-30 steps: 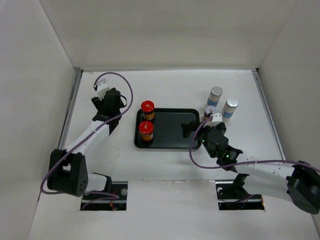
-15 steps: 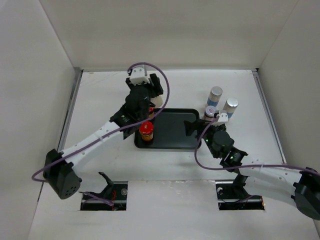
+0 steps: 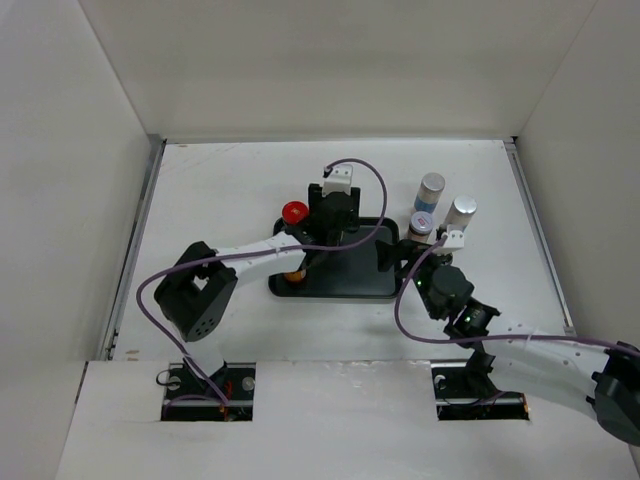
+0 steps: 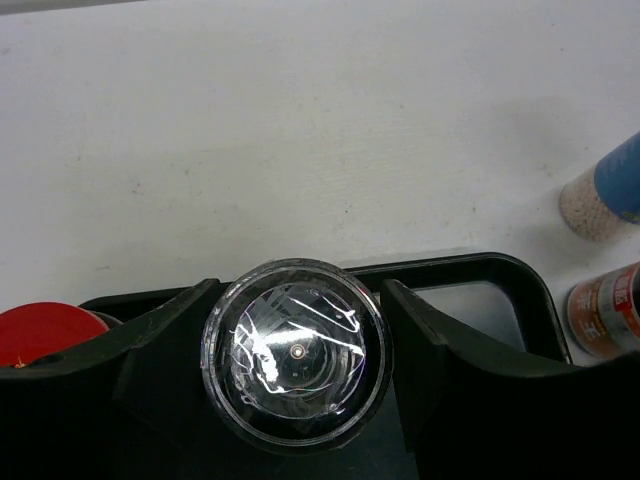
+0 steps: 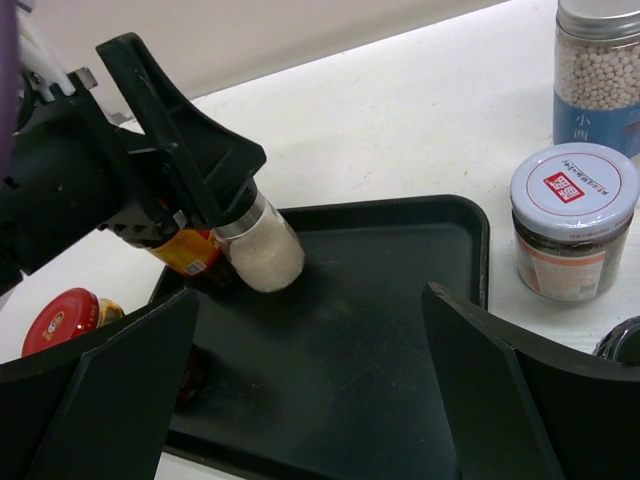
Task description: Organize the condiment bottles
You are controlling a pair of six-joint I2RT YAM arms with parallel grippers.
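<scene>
I have the left gripper [image 3: 330, 224] out over the black tray [image 3: 350, 276] near the middle of the overhead frame. Its jaws are pinching a clear jar of white granules [image 5: 266, 252]. In the left wrist view the round clear end of that jar [image 4: 295, 350] fills the lower centre, with a dark finger tight against each side. From the right wrist camera the jar hangs tilted, clear of the tray floor [image 5: 390, 300], in the left half of that picture.

The right gripper [image 5: 310, 296] is raised high at the tray's right edge. Its jaws are spread wide with nothing between them but bare tray.

One red-lidded jar [image 3: 294, 212] stands at the tray's upper-left corner in the overhead frame. It also peeks in at the lower left of the left wrist view [image 4: 45, 335] [image 5: 62, 320]. An orange-labelled jar [image 5: 188, 250] sits at the tray's lower left, mostly hidden by the left arm.

Four more bottles stand on the white worktop [image 3: 230, 180], right of the tray and off it, one mostly hidden by the right gripper. A short white-lidded jar [image 3: 421, 222] is just beside the tray's upper-right corner. Two taller silver-capped ones are further up and right, one at [image 3: 431, 187] and the other at [image 3: 462, 210]. In the right wrist view the white-lidded jar [image 5: 573, 215] sits below a tall jar of pale beads [image 5: 598, 80] with a blue label.
</scene>
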